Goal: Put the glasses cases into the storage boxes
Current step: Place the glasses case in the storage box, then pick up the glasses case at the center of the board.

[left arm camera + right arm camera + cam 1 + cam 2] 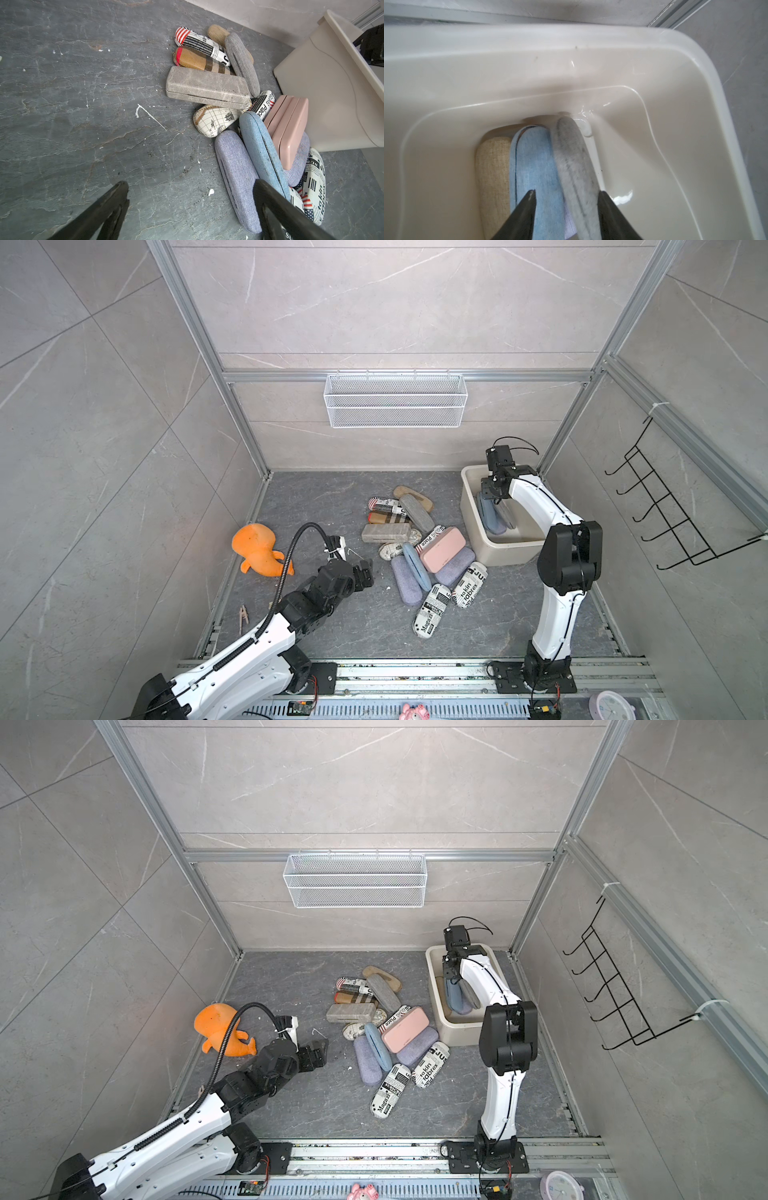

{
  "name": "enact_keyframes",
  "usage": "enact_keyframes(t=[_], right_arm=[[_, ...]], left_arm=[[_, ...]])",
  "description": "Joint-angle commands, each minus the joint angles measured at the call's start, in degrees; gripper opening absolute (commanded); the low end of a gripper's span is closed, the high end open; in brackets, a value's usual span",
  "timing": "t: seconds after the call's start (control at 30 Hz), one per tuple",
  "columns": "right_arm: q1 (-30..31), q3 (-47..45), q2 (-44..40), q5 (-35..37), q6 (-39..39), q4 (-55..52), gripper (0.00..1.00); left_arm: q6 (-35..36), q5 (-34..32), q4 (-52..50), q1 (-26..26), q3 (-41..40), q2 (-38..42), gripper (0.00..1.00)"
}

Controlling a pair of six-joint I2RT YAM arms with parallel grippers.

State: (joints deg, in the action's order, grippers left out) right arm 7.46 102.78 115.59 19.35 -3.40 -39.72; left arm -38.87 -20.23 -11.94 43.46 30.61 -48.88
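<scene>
Top views, tub (471,506): cream, at the right of the floor; the pile of cases (419,556) lies just beside it.
Top views, right gripper (492,493): reaches into the tub over the grey case (492,518).
Left wrist, left gripper (191,207): fingers wide apart, nothing between them, near the lilac case (234,176) of the pile beside the tub.
Right wrist, right gripper (566,195): fingers part-spread around the grey case (575,158) in the tub; contact cannot be told.
Right wrist, tub contents: tan case (494,166), blue case, grey case side by side.
</scene>
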Motion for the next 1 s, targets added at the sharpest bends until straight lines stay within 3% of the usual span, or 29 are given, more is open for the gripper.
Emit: enact_keyframes(t=[0.0, 0.3, 0.47, 0.67, 0.97], right_arm=[[0.28, 1.19, -3.82, -3.76, -2.44, -2.2, 0.54], [8.33, -11.31, -19.99, -3.43, -7.09, 0.96, 0.61], [12.45, -20.42, -29.44, -6.75, -10.12, 4.1, 0.7], [13.37, -27.35, -36.15, -9.45, -11.64, 5.97, 0.76], [13.4, -32.22, -40.93, -12.48, -12.01, 9.01, 0.76]], left_arm=[[0.35, 2.33, 0.59, -0.22, 3.98, -2.13, 0.96], [-6.28, 9.13, 0.85, 0.84, 8.93, -17.82, 0.93], [-10.72, 7.29, 0.07, 5.78, 13.55, -27.83, 0.93], [-11.63, 8.55, -3.15, 10.16, 21.86, -41.62, 0.93], [-12.34, 7.35, -5.73, 11.33, 26.57, -49.22, 0.9]])
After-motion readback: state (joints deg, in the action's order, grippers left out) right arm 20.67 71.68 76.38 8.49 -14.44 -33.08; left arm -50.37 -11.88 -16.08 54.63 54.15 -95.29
